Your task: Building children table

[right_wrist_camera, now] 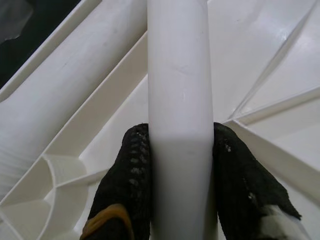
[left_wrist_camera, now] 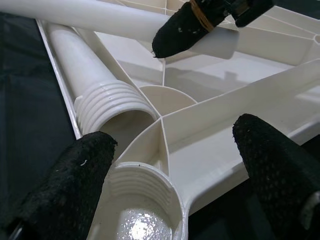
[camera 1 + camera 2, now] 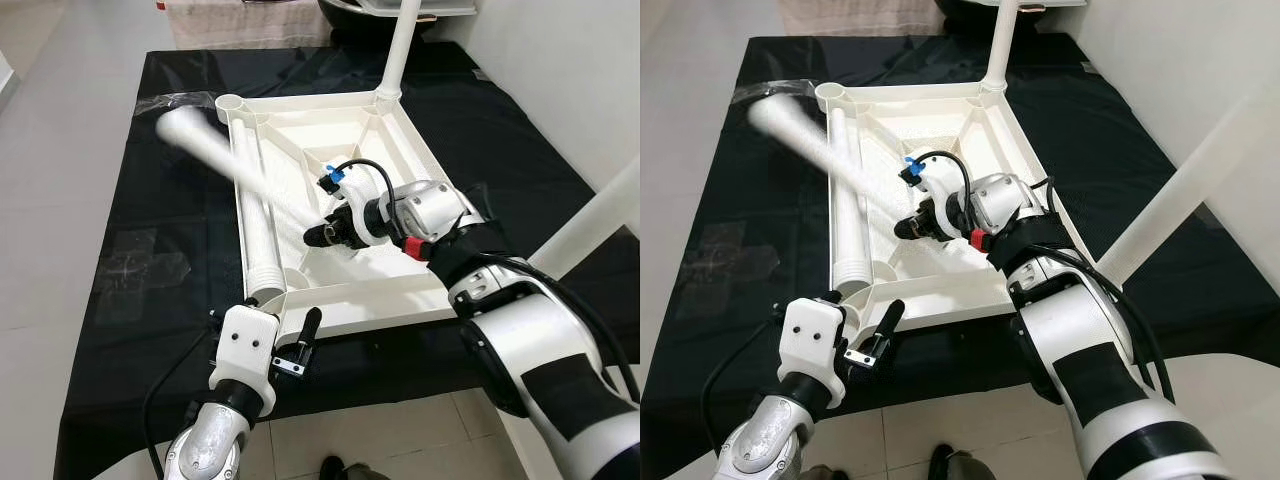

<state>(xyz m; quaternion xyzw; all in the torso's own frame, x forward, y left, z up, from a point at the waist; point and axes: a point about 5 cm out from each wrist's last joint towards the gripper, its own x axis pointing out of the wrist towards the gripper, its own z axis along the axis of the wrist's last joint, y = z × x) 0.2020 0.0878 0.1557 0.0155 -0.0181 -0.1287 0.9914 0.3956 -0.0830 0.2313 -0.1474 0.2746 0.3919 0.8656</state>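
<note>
The right gripper (image 3: 322,233) clamps a leg (image 3: 215,150) above the tabletop (image 3: 400,130). The left gripper (image 3: 296,345) waits wide at its near corner socket (image 2: 142,210). Next, I think, the leg must be turned upright over that socket.

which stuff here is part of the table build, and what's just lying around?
Part of the job:
- upturned white tabletop
- leg held in the right gripper
- leg lying inside the tabletop
- leg standing in the far corner
- empty threaded socket at the near corner, left gripper open by it

Lying about:
- black cloth
- clear plastic wrap
</note>
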